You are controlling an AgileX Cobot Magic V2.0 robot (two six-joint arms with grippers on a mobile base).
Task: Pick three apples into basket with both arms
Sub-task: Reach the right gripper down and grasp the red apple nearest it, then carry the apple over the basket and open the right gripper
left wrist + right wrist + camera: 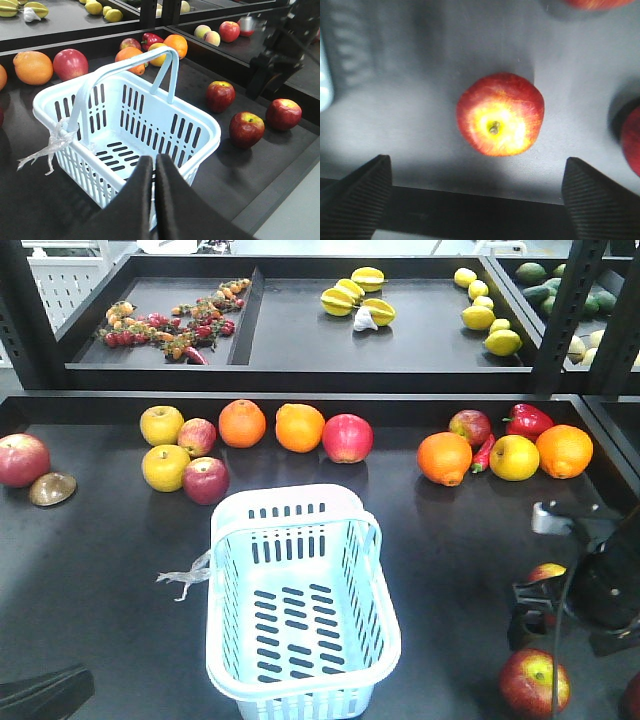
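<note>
Near the front right corner of the table [440, 580], the three apples [246, 129] lie outside the basket [112, 100]. Right gripper [476, 161] jaws stand wide apart above one apple [500, 114]; left gripper [153, 159] jaws are together. Risk: off-centre closure may roll the apple off the edge.

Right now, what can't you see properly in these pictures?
- Front view: one apple sits mostly behind the right arm; a corner apple is cut by the right edge.
- Right wrist view: a top apple and a side apple are cut off by the edges.
- Left wrist view: the basket near corner hides behind the left arm's shut jaws.
</note>
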